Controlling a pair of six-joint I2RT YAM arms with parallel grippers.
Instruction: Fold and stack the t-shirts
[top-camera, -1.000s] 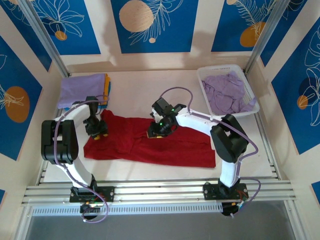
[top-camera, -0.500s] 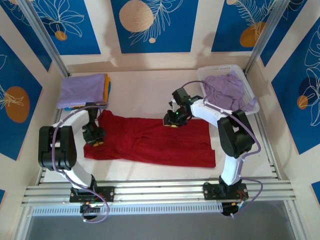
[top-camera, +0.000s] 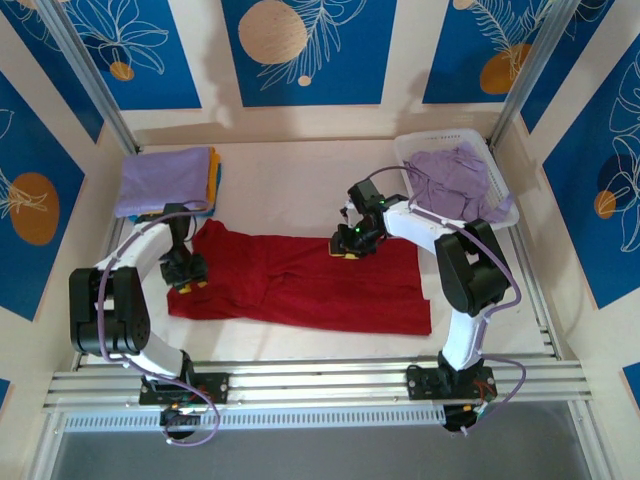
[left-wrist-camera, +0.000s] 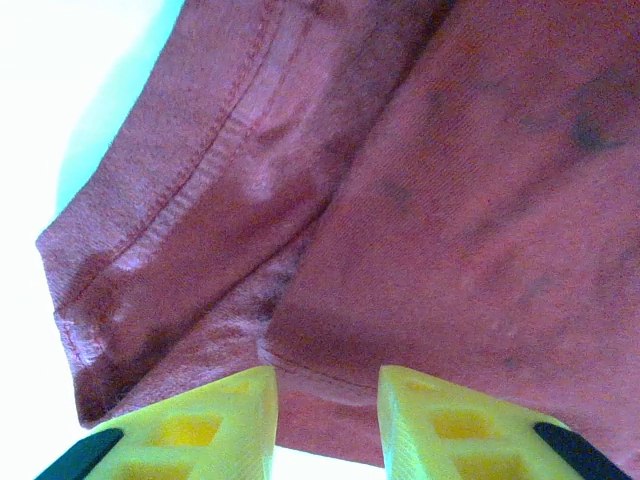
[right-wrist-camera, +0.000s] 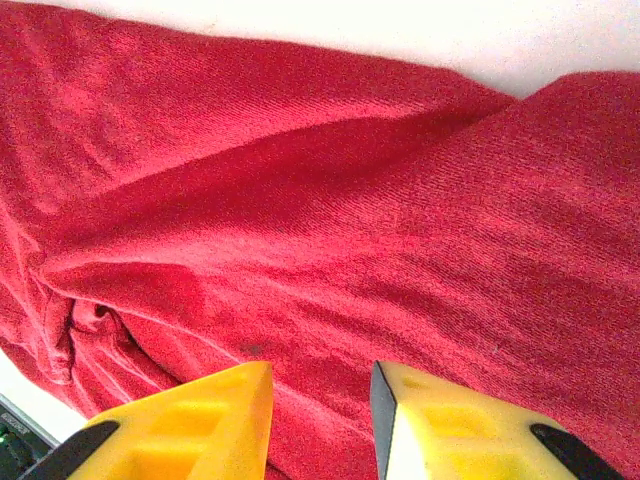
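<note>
Dark red cloth t-shirt (top-camera: 300, 285) lies spread flat across the near-centre of the pale bench (top-camera: 280, 185). Left end effector (top-camera: 188, 278) is low over the shirt's left hem, yellow fingers (left-wrist-camera: 200, 425) partly apart, gripping nothing. Right end effector (top-camera: 348, 246) is down at the shirt's far edge, right of centre, also partly open, red cloth beneath the gap. Far left: folded stack of shirts (top-camera: 165, 180), pale lavender on top. Far right: white plastic lattice basket (top-camera: 440, 137) holding crumpled lavender shirts (top-camera: 455, 185).

The dark red soft cloth t-shirt (right-wrist-camera: 400, 200) lies creased, with long folds running across it and pale table surface (right-wrist-camera: 400, 30) past its far edge. The right gripper's (right-wrist-camera: 320, 405) yellow fingers (right-wrist-camera: 200, 415) stand slightly apart over the cloth.
</note>
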